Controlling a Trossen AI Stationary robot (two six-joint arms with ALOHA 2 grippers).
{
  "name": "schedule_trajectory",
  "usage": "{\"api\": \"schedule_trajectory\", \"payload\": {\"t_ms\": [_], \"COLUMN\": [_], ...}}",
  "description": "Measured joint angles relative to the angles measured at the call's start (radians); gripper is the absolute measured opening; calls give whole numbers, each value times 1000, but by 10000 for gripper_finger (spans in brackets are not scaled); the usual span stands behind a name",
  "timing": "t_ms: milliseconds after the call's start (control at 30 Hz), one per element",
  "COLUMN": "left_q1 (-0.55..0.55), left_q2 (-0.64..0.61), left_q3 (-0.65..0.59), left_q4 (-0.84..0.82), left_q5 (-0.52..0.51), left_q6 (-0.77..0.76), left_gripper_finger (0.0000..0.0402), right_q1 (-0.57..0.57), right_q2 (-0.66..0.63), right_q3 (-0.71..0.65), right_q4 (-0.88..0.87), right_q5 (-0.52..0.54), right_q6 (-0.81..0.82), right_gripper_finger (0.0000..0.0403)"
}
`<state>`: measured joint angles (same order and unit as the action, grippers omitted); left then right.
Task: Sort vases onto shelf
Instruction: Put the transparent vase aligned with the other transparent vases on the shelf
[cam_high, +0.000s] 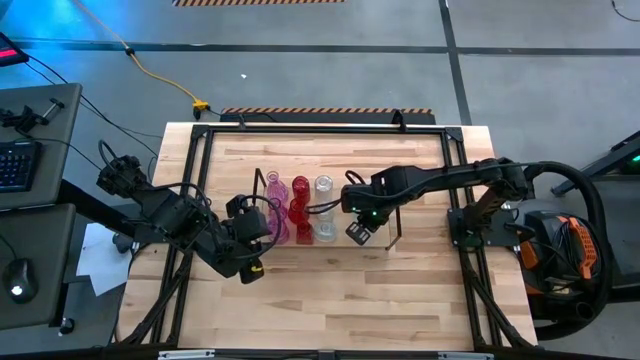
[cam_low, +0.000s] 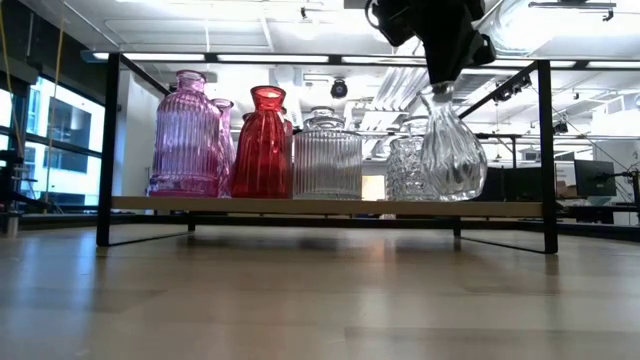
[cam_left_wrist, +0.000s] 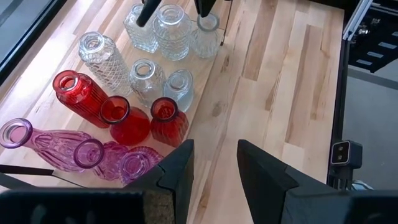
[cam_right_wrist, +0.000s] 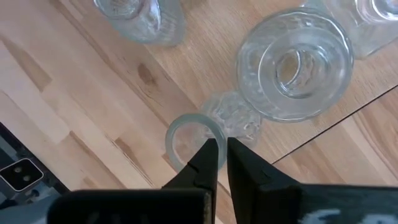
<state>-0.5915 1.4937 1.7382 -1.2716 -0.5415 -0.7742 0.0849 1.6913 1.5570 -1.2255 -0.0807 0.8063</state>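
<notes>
Right gripper (cam_right_wrist: 217, 152) pinches clear vase (cam_right_wrist: 193, 140) rim (on shelf (cam_low: 330, 206)).

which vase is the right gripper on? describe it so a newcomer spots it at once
Find the shelf, the low light-wood board with dark wire end frames. At the end of its clear-glass row stands a clear vase with a bulbous swirled body, the right gripper pinching its rim from above. Its neighbours are straighter ribbed jars, none gripped.

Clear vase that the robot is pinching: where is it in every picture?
High view: hidden under the right end effector.
Low view: the clear vase is rightmost on the shelf.
Left wrist view: under that same end effector.
Right wrist view: its rim, centre.
Landmark: the red vases, beside the clear ones.
</notes>
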Motion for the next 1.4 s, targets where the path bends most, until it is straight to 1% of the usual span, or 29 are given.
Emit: {"api": "schedule_trajectory", "payload": {"t_ms": [167, 367, 700, 800, 1067, 1200, 1400], "left_q1": [0, 0, -1, -1, -1, -1, 0], "left_q2": [0, 0, 0, 0, 0, 0, 0], "left_q3": [0, 0, 0, 0, 0, 0, 0], "left_q4": [0, 0, 0, 0, 0, 0, 0], "left_q5": [0, 6, 10, 11, 11, 11, 11], "left_q6": [-8, -10, -10, -9, -8, -7, -7], "left_gripper_finger": [115, 115, 115, 115, 115, 115, 115], "right_q1": [0, 1, 6, 6, 6, 6, 6], "right_q2": [0, 0, 1, 1, 1, 2, 2], "right_q3": [0, 0, 0, 0, 0, 0, 0], "right_q4": [-9, -62, -79, -79, -70, -68, -68], "right_q5": [0, -1, -1, 3, 6, 6, 6], "right_q6": [4, 26, 1, -3, -1, 2, 21], "right_gripper_finger": [12, 12, 13, 25, 74, 82, 83]}}
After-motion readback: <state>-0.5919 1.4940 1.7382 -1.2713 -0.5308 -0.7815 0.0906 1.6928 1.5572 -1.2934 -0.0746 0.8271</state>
